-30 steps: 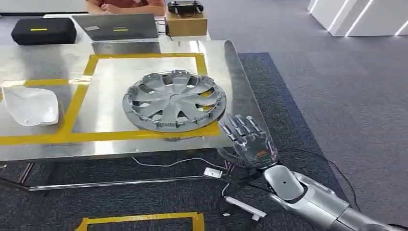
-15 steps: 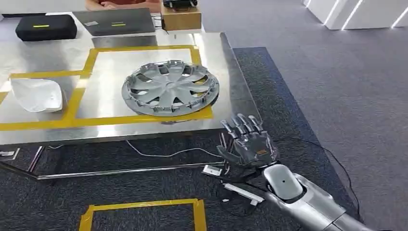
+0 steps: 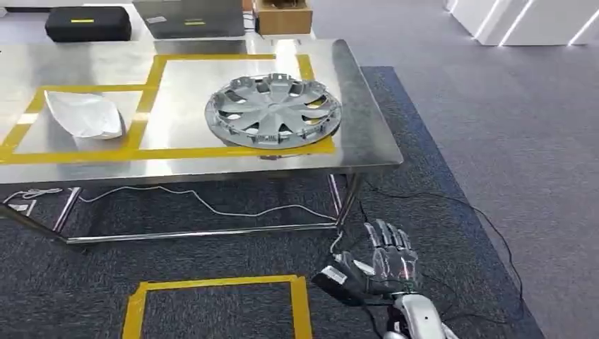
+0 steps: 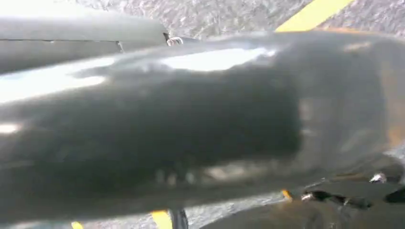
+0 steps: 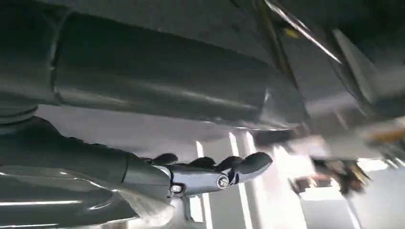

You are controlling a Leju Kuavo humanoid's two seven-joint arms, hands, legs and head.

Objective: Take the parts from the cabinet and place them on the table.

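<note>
One wheel cover (image 3: 273, 111), one white part (image 3: 85, 114), one black case (image 3: 88, 23), one cardboard box (image 3: 282, 17), one table (image 3: 367, 134).

arm: silver, rounded shell | robot hand (image 3: 381, 267): dark fingers — grey thumb, small red spot

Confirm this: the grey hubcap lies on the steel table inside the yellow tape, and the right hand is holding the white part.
Wrong on the hand. In the head view the right hand hangs empty over the carpet; the white part lies on the table, left of the hubcap.
</note>
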